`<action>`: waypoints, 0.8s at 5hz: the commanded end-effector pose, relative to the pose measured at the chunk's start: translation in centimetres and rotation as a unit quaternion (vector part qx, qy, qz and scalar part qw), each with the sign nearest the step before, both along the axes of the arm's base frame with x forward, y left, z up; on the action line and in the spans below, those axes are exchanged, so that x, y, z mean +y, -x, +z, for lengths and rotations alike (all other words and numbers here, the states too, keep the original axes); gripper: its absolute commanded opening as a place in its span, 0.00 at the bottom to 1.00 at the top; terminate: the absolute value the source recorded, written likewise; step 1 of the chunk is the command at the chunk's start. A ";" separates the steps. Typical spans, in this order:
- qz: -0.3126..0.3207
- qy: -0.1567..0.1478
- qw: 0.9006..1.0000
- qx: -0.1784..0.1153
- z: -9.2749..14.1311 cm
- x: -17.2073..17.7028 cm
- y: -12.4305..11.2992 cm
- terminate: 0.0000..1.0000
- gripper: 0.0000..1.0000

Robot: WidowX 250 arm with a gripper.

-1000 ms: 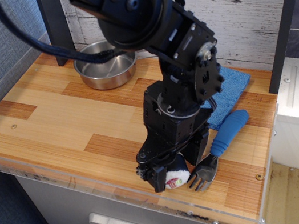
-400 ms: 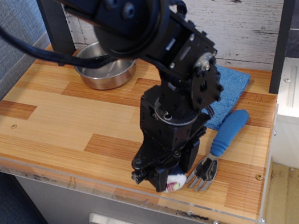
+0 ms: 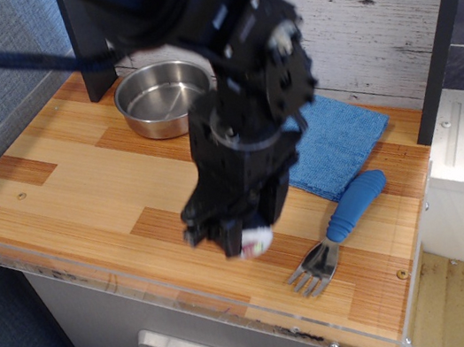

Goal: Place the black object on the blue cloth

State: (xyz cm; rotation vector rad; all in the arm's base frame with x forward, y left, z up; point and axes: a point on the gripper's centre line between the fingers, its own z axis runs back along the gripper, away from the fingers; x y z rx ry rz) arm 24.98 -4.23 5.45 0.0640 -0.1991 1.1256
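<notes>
My black gripper (image 3: 236, 236) hangs above the front middle of the wooden table and is shut on the sushi roll (image 3: 257, 241). Only the roll's white end with a red-and-green centre shows between the fingers; its black wrap is mostly hidden by them. The roll is lifted off the table. The blue cloth (image 3: 335, 144) lies flat at the back right, behind and to the right of the gripper, with its left part hidden by the arm.
A metal fork with a blue handle (image 3: 353, 195) lies at the front right, tines toward the table edge. A steel bowl (image 3: 161, 98) stands at the back left beside a dark post (image 3: 89, 50). A white wall of planks runs behind.
The gripper has risen and moved left and back from the table's front edge, carrying the sushi roll away from the fork tines. The cloth and fork have not moved.
</notes>
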 end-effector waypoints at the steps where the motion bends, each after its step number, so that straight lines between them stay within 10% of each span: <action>1: -0.004 0.033 0.998 -0.057 3.8 -0.4 -5.0 0.00 0.00; 4: -0.058 0.041 0.995 -0.069 2.3 -3.5 -11.0 0.00 0.00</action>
